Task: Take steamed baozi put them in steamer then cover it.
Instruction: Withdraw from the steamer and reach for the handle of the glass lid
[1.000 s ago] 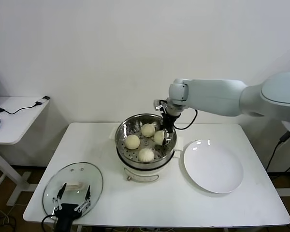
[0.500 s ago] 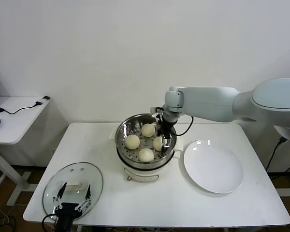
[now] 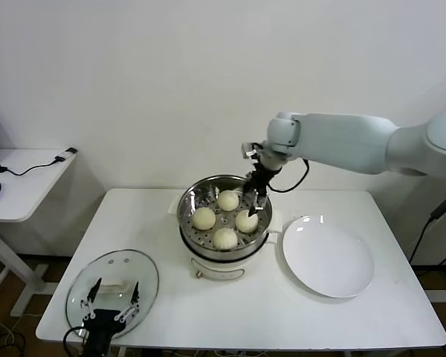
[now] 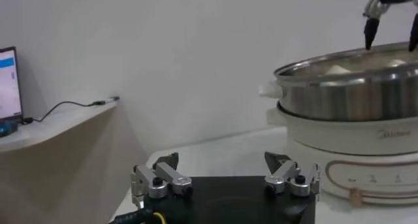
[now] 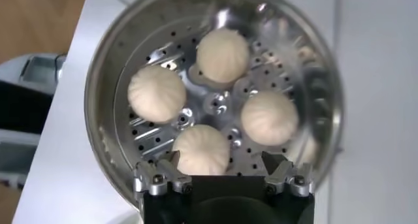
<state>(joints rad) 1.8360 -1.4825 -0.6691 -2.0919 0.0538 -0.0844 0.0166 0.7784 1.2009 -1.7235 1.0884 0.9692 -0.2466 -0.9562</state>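
Note:
Several off-white baozi [image 3: 224, 212] lie in the shiny steamer [image 3: 187, 204] on its white pot base. In the right wrist view the buns [image 5: 222, 55] lie on the perforated bottom of the steamer [image 5: 98, 75]. My right gripper [image 3: 253, 202] hangs open and empty just above the steamer's right rim, over the right-hand bun. The glass cover [image 3: 111, 280] with its white handle lies flat on the table at front left. My left gripper [image 3: 113, 305] is open over the cover's near edge; it also shows in its wrist view [image 4: 222, 173].
A flat white plate [image 3: 328, 256] lies right of the steamer. A side desk [image 3: 18, 182] with a cable and a blue mouse stands at far left. A wall stands behind the white table [image 3: 238, 305].
My right gripper has let go of the fourth bun in the steamer and risen above the rim, empty. The left arm has not moved.

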